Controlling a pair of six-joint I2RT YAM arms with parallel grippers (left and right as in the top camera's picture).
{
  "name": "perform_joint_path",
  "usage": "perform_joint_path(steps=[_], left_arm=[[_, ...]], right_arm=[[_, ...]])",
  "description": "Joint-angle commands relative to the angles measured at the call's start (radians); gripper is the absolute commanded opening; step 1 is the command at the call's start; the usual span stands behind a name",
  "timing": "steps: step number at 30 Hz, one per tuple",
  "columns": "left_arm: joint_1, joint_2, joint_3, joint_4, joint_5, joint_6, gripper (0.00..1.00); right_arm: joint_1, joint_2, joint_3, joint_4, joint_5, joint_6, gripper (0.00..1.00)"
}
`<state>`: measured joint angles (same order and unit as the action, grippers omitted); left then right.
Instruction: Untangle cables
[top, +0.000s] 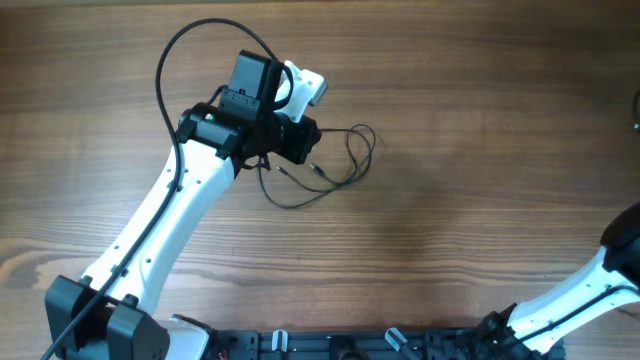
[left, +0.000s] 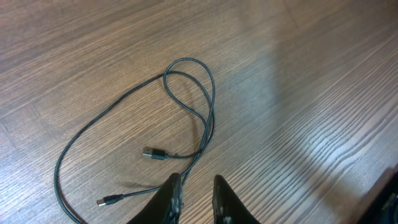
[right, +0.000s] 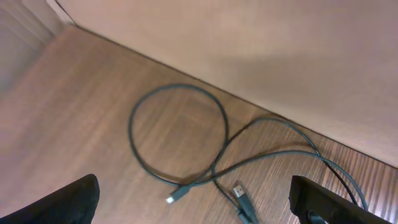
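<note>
1 cable (left: 214, 99) vanishes behind left end effector (left: 196, 180), narrowly parted | right end effector (right: 196, 202) wide, fingertips cut off

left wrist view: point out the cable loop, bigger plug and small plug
cable loop (left: 186, 59), left wrist view, top of arc
bigger plug (left: 155, 154), left wrist view, its body
small plug (left: 103, 201), left wrist view, its tip

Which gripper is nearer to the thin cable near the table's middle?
Left. The left gripper is right above that cable, its tips over one strand; the right arm is far off at the table's right edge.
</note>
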<state>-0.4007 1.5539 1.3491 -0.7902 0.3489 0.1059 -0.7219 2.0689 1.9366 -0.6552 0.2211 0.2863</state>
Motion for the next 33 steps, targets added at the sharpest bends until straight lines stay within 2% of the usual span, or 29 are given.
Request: perform_joint_path(steps=[1, 9, 11, 15, 19, 24, 25, 27, 31, 33], left_arm=[[-0.003, 0.006, -0.008, 0.004, -0.003, -0.01, 0.19], [-0.002, 0.005, -0.008, 0.016, -0.076, -0.006, 0.19], [0.003, 0.0, -0.007, 0.043, -0.128, -0.007, 0.2], [0.022, -0.028, -0.007, 0.098, -0.132, -0.052, 0.21], [0.074, -0.072, -0.007, 0.14, -0.275, -0.201, 0.21], [0.181, -0.127, -0.007, 0.098, -0.28, -0.227, 0.25], [0.201, -0.135, -0.007, 0.09, -0.279, -0.227, 0.27], [0.246, -0.15, -0.007, 0.067, -0.279, -0.227, 0.41], [0.304, -0.155, -0.007, 0.017, -0.254, -0.245, 0.49], [0.308, -0.155, -0.007, 0.005, -0.217, -0.243, 0.57]], right_arm=[[0.033, -0.168, 0.028, -0.013, -0.048, 0.032, 1.0], [0.161, -0.324, 0.028, -0.191, -0.073, 0.063, 1.0], [0.208, -0.346, 0.028, -0.315, -0.073, 0.077, 1.0], [0.277, -0.351, 0.028, -0.538, -0.08, 0.078, 1.0], [0.354, -0.352, 0.028, -0.645, -0.222, -0.027, 1.0], [0.459, -0.352, 0.028, -0.728, -0.269, -0.112, 1.0], [0.482, -0.352, 0.027, -0.734, -0.27, -0.112, 1.0], [0.544, -0.352, 0.026, -0.743, -0.267, -0.131, 1.0], [0.681, -0.352, 0.025, -0.744, -0.264, -0.14, 1.0], [0.744, -0.352, 0.025, -0.745, -0.264, -0.139, 1.0]])
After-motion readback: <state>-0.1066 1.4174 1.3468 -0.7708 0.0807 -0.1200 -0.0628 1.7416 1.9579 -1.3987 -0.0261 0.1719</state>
